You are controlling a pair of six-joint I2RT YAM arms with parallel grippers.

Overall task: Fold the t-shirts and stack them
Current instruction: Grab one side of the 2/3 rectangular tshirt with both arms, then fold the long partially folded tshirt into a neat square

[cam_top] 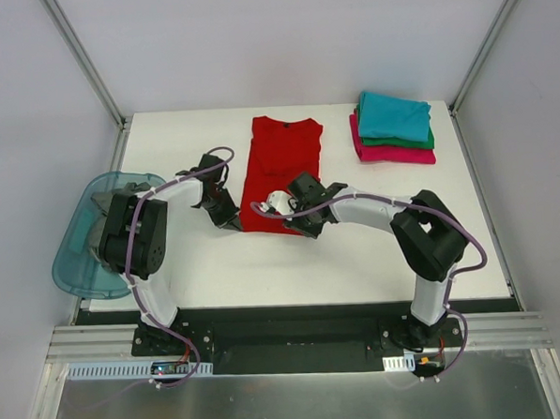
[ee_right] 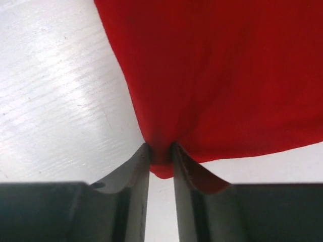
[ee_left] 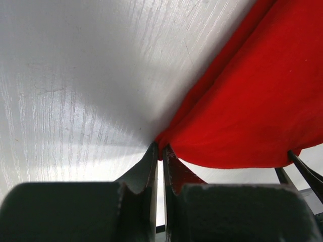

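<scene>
One near corner of the red t-shirt (cam_top: 282, 162) is clamped by left claw (ee_left: 160, 151); right claw (ee_right: 161, 154) is closing on the other. Long axis runs near-to-far, neck end far.

The left gripper (ee_left: 160, 151) pinches a corner of the red t-shirt (ee_left: 252, 101); cloth spreads right of the gripper, white table (ee_left: 75, 75) left.
</scene>
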